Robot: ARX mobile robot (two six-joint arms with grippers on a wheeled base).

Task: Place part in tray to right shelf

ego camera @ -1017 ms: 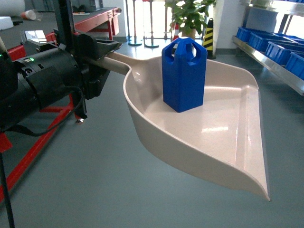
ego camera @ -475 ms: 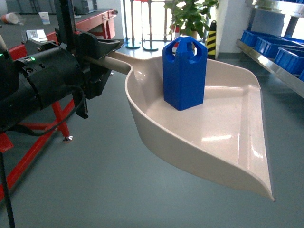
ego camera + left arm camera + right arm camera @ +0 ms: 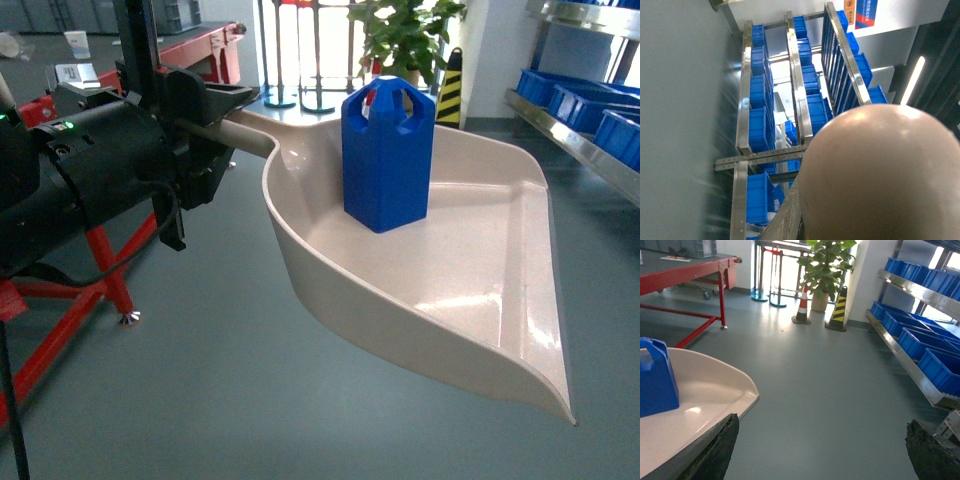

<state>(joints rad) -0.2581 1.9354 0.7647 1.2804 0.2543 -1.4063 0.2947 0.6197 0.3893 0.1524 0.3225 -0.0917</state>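
Here, the left gripper [image 3: 205, 125] clamped the handle of the tray [image 3: 470, 300]; the part [image 3: 388, 155] stood upright inside it, near the handle. The right gripper [image 3: 822, 452] was spread, empty. Beyond the tray's lip ran the right shelf [image 3: 590, 120].

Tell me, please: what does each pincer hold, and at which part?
The left pincer holds the tray by its handle. The right pincer is open and holds nothing.

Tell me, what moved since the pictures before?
The room slid in the head view: the shelf drifted right and the red table shifted, so the robot seems to be turning or rolling. The block stayed upright in the tray, with the left gripper still on its handle.
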